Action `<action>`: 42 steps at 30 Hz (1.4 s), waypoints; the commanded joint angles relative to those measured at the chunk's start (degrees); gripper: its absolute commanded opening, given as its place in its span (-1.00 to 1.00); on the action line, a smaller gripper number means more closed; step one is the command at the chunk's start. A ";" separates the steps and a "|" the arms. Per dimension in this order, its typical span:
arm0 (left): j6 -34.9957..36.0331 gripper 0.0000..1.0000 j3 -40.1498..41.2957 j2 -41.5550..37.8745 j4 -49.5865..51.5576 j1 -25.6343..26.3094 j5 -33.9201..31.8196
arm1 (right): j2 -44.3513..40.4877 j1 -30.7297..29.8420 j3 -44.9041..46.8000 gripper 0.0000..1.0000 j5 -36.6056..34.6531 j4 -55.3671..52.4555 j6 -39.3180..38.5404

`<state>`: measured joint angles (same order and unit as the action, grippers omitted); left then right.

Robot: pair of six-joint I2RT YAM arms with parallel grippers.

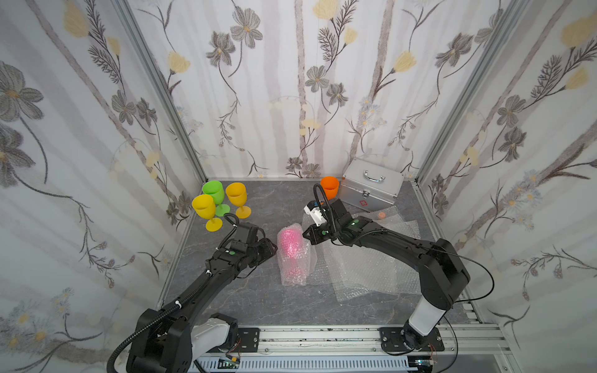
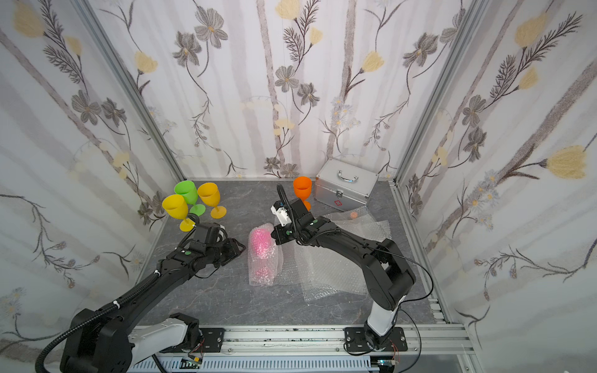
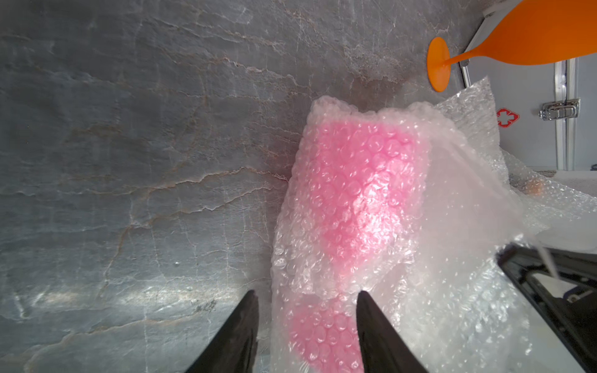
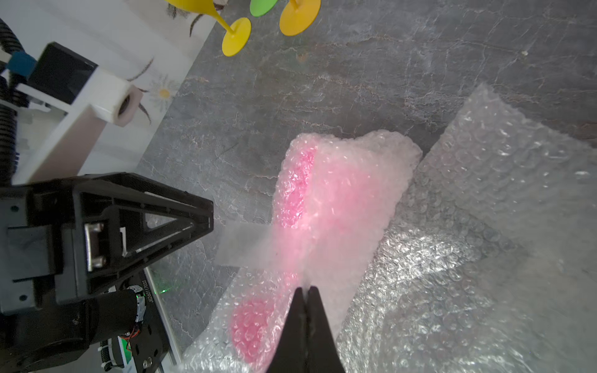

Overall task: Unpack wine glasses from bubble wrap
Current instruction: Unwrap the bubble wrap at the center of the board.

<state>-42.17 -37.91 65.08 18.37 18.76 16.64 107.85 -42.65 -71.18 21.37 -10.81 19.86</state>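
Step in hand: unwrapping what looks like the last one. Pink wine glass [image 1: 290, 247] lies on its side inside the rolled bubble wrap [image 1: 294, 274], centre of frame in both top views. Right tool [image 4: 305, 289] is pressed together, pinching a loose wrap flap. Left tool [image 3: 306, 292] is spread, the roll's edge between its fingers, nothing gripped. Next move probably calls for the right peeling the flap while the left steadies the roll.

Green glass [image 1: 213, 190], yellow glass [image 1: 204, 206] and amber glass [image 1: 236, 193] stand upper left, orange glass [image 1: 330, 187] upper centre. Grey marbled surface [image 1: 258, 300], flat sheets [image 1: 365, 274] right of centre, metal case [image 1: 371, 187], floral wallpaper [image 1: 290, 80].
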 commanded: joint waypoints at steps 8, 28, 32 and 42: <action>-2.21 0.27 0.31 4.15 -6.19 2.49 4.12 | 0.88 -0.15 2.97 -1.00 7.41 7.02 1.42; -0.10 -0.56 -6.08 15.17 -5.13 8.13 -1.73 | 0.09 1.11 4.70 -1.00 8.27 7.74 0.95; -0.23 -0.64 -4.93 12.52 -4.31 7.15 -2.61 | -1.76 2.34 6.24 -1.00 7.56 7.73 0.89; -1.64 -0.67 1.34 2.43 -5.58 1.51 -2.36 | -7.86 5.88 11.85 -1.00 5.21 7.47 1.49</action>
<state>-42.72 -37.52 68.88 13.06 21.15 15.09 101.32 -37.28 -60.25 27.88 -5.06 21.37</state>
